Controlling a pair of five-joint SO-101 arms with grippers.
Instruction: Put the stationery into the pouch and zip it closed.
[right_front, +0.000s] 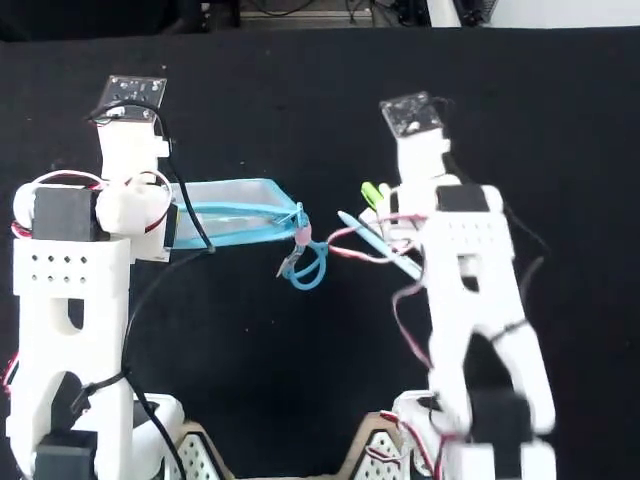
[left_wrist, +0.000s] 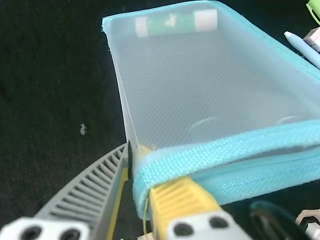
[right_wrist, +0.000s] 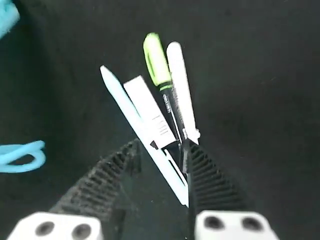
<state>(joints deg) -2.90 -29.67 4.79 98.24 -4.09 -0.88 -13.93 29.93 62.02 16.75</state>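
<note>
Progress looks early: one green-and-white stick (left_wrist: 175, 22) seems to be tucked inside the pouch (left_wrist: 200, 90) already, and a corner of the pouch is pinched by the left gripper (left_wrist: 140, 167). The rest of the stationery (right_wrist: 160, 100) is left lying on the table (right_front: 300, 380) off the pouch's zip end. It's straddled by the right gripper (right_wrist: 161, 149) with jaws spread and nothing clamped, so most of the loading and all the zipping are yet to be done.

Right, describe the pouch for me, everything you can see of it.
The pouch is a flat rectangle of translucent, finely ribbed mesh edged in light blue fabric tape, with a zip along one long side; whether it is open is unclear. It is held up over the black table. The left gripper is shut on one corner at the zip edge. A green-and-white stick shows through its far end.
</note>
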